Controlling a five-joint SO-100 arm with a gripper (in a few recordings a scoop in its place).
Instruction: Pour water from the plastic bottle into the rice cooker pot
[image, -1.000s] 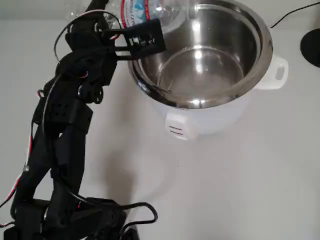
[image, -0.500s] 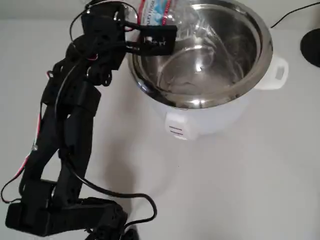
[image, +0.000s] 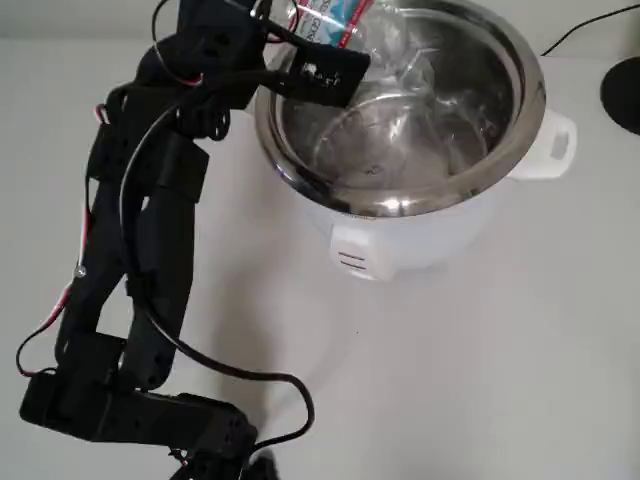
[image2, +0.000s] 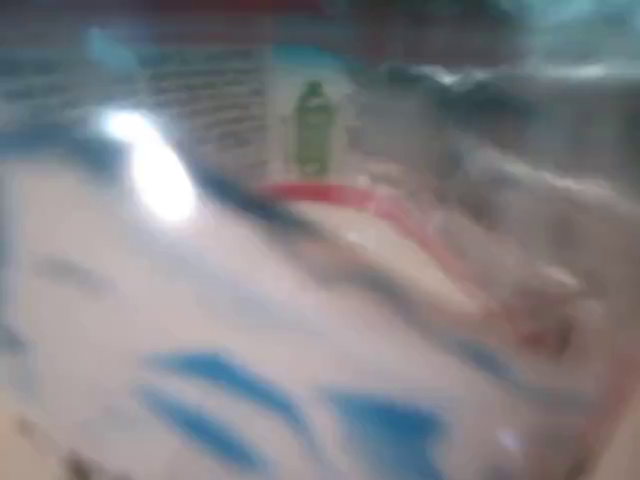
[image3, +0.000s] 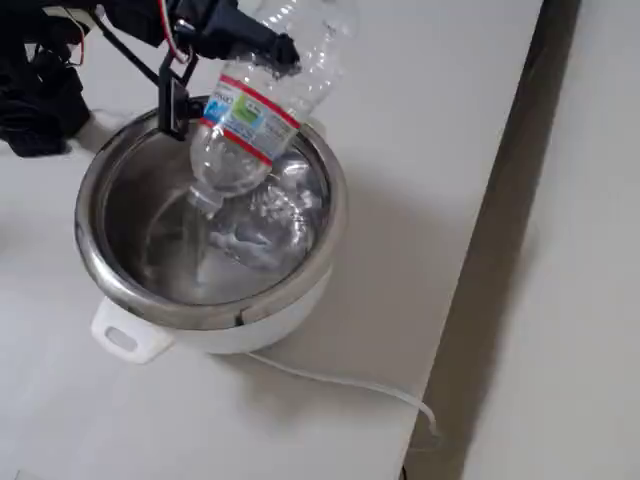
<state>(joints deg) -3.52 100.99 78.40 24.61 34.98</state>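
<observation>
Fixed view showed the plastic bottle tipped neck-down over the rice cooker pot, its mouth inside the rim. The gripper was clamped across the bottle's body above the red-banded label. A thin stream of water ran from the neck to the shiny bottom of the pot, where a little lay pooled. Overhead view showed the black arm reaching from the lower left, with the gripper and the bottle at the pot's upper left rim. The white cooker body stood on a pale table. Wrist view was blurred, with the bottle's label close to the lens.
</observation>
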